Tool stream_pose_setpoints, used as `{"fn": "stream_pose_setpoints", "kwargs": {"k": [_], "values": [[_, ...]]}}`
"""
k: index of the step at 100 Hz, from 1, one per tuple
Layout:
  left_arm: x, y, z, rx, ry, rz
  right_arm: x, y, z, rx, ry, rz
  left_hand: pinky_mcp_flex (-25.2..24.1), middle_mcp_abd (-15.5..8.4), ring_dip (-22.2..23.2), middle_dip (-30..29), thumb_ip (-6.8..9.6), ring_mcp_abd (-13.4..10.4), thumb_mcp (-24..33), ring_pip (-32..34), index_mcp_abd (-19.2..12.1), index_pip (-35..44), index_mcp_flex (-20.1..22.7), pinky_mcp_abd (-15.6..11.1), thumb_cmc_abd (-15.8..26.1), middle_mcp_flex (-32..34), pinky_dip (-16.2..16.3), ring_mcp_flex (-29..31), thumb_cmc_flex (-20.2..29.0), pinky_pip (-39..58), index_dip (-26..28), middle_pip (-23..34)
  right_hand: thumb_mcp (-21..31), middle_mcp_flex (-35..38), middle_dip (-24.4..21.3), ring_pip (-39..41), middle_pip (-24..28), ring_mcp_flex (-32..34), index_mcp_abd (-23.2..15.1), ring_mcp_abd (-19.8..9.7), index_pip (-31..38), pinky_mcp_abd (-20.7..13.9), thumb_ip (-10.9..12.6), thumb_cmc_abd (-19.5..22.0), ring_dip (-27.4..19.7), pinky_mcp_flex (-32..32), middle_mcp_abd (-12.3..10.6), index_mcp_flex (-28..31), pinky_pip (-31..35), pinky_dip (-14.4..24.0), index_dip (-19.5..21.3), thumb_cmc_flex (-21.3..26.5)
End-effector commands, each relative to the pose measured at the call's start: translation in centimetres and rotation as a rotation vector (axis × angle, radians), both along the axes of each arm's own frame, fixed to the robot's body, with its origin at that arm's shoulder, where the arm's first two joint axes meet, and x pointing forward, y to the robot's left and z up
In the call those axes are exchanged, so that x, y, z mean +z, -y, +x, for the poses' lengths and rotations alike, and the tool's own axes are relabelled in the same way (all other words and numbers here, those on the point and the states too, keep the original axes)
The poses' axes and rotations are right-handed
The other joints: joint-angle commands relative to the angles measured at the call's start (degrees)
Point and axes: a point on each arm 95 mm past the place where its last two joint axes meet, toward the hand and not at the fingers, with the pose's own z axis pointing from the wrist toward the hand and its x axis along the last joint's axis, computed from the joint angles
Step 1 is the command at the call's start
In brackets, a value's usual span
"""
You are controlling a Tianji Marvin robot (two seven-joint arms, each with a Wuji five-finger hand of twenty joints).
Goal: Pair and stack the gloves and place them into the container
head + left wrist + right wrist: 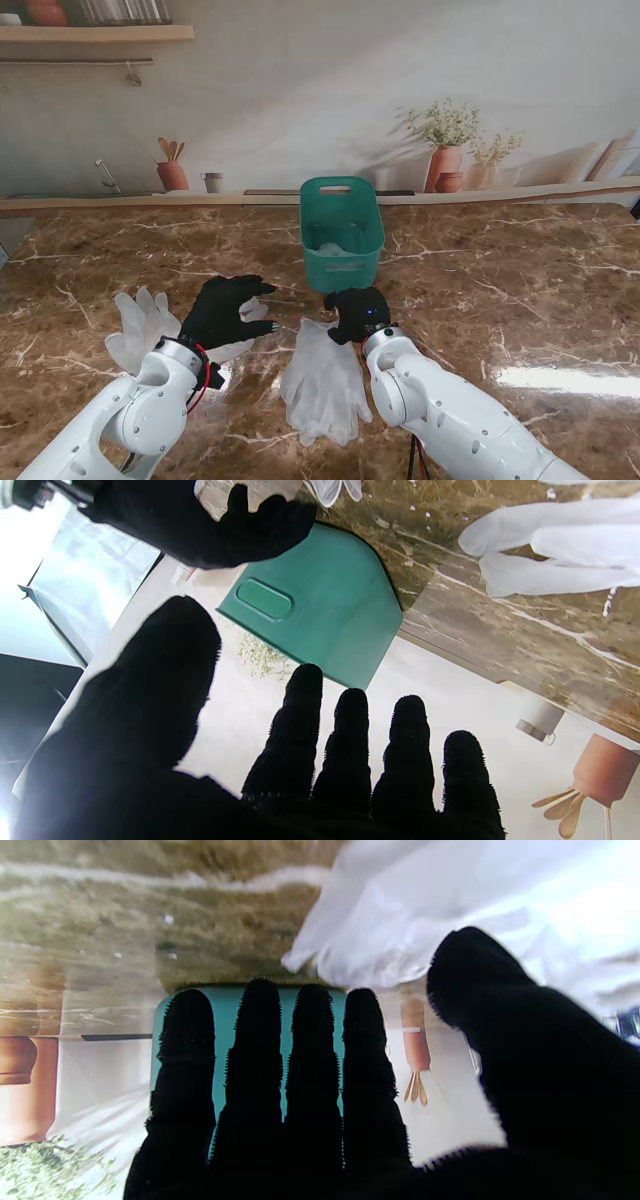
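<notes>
Two lots of pale gloves lie on the marble worktop (520, 290): two gloves (140, 325) on the left, partly under the left hand (225, 310), and a stacked pair (322, 385) in the middle, its cuff end just beside the right hand (358, 315). The green container (342, 232) stands farther from me, behind both, with something pale already in its bottom. The left black-gloved hand looks spread, the right half closed, and both hold nothing; the left wrist view shows fingers straight and apart.

My guess is the middle pair goes in next. The thin material will slide and crumple, so the right hand should press flat on the cuff, gather both layers together, and lift only once the pinch is firm. The left hand should stay off its gloves, or it may drag them.
</notes>
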Motion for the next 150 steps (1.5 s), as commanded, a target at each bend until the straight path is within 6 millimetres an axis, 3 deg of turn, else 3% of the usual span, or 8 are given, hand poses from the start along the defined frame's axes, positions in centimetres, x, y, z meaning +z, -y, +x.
{"fn": "stream_pose_setpoints", "kwargs": {"k": [1, 26, 39, 45, 73, 112, 133, 150], "values": [[0.2, -0.2, -0.2, 0.004, 0.009, 0.001, -0.9, -0.1, 0.1, -0.004, -0.041, -0.046, -0.56, -1.48, -0.77, -0.89, 1.42, -3.07, -3.00, -1.95, -1.28, 0.21, -0.66, -0.29, 1.88, 0.02, -0.01, -0.75, -0.49, -1.95, -0.28, -1.47, 1.97, -1.46, 1.16, 2.89, 1.08, 3.76, 2.28, 0.49, -2.37, 0.13, 0.15, -2.58, 1.75, 2.37, -0.22, -3.59, 3.69, 0.79, -1.48, -0.11], [0.3, -0.7, -0.3, 0.017, 0.018, 0.007, -2.5, -0.7, -0.6, -0.006, -0.100, -0.091, -0.61, -1.65, -0.99, -0.98, 1.53, -3.36, -4.06, -2.19, -1.79, 0.79, 0.07, 0.20, 2.44, 0.63, 0.31, -0.13, -0.10, -2.57, 0.00, -1.57, 4.95, 6.72, 22.20, 36.02, 24.88, 9.06, 2.74, -6.40, -1.63, -1.50, -1.39, -9.38, 23.06, 4.67, -6.93, -3.27, 15.13, 8.32, -4.56, -2.54], [0.3, -0.8, -0.4, 0.023, 0.022, 0.004, -3.0, -1.0, -1.2, 0.015, -0.108, -0.079, -0.66, -1.68, -1.03, -1.01, 1.59, -3.38, -4.31, -2.26, -1.98, 1.17, 0.55, 0.34, 2.80, 0.71, 0.54, -0.01, 0.08, -2.70, 0.18, -1.66, 6.23, 9.57, 35.32, 41.77, 31.27, 5.49, -7.27, -6.59, 14.76, 0.56, -1.96, -12.98, 27.60, 0.93, -8.97, 11.54, 12.68, 9.68, 6.60, -1.03], [0.3, -0.8, -0.4, 0.024, 0.024, 0.006, -3.2, -1.1, -1.5, 0.022, -0.104, -0.071, -0.75, -1.61, -1.06, -1.03, 1.60, -3.30, -4.51, -2.33, -2.21, 1.43, 0.83, 0.46, 2.90, 0.69, 0.60, -0.08, 0.17, -2.87, 0.32, -1.71, 3.49, 6.16, 38.39, 38.58, 29.48, 0.33, -12.46, -5.89, 25.63, 0.28, -11.47, -14.83, 28.03, -2.24, -8.37, 13.67, 10.31, 10.84, 6.81, 2.65], [0.2, -0.8, -0.5, 0.032, 0.027, 0.003, -3.3, -1.1, -2.9, 0.043, -0.103, -0.030, -0.74, -1.66, -0.98, -1.05, 1.66, -3.18, -4.87, -2.22, -2.44, 2.13, 1.43, 0.70, 3.19, 1.08, 0.98, 0.18, 0.43, -3.19, 0.69, -1.71, 3.19, 3.31, 7.00, 7.77, 3.63, 2.61, -18.11, 0.93, 30.69, 0.48, -11.38, -15.80, 6.35, 4.80, -0.94, 17.66, 8.12, 7.25, 24.44, 9.00], [0.2, -1.0, -0.7, 0.033, 0.029, 0.004, -1.6, -1.2, -2.6, 0.020, -0.009, 0.187, -0.99, -2.10, -1.06, -1.12, 1.68, -3.39, -5.21, -2.33, -3.07, 2.98, 2.65, 0.71, 3.42, 1.74, 1.03, 0.42, 0.76, -4.24, 1.11, -1.84, 4.21, 26.63, 18.66, 25.42, 13.44, 24.00, -16.48, -0.98, 35.99, -2.33, -9.40, -17.75, 14.54, 20.15, -5.26, 25.67, 22.33, 2.55, 32.70, 17.17], [0.3, -1.2, -0.7, 0.032, 0.030, 0.005, 0.2, -0.5, -2.0, 0.035, 0.053, 0.203, -0.98, -2.97, -1.28, -1.31, 1.66, -3.78, -5.47, -2.61, -4.02, 3.98, 3.67, 0.69, 3.37, 2.05, 1.14, 0.33, 1.11, -5.01, 1.60, -2.18, 4.35, 22.26, 14.07, 27.94, 22.95, 20.97, -0.31, -2.29, -5.92, -3.03, -8.53, -15.71, 19.61, 17.22, -6.23, 0.40, 20.36, 3.63, -0.94, 17.66], [0.3, -1.2, -0.6, 0.031, 0.036, 0.004, 0.8, -0.4, -2.3, 0.037, 0.038, 0.203, -0.93, -3.76, -1.44, -1.50, 1.66, -4.31, -5.56, -2.74, -4.47, 4.55, 4.05, 0.56, 3.28, 2.10, 1.44, 0.38, 1.45, -5.37, 1.90, -2.50, 4.96, 21.38, 9.08, 28.72, 27.15, 19.91, 5.33, -1.85, 0.37, -1.57, -8.40, -16.00, 20.46, 15.68, -4.91, -1.59, 18.83, 4.02, -11.71, 18.38]]}}
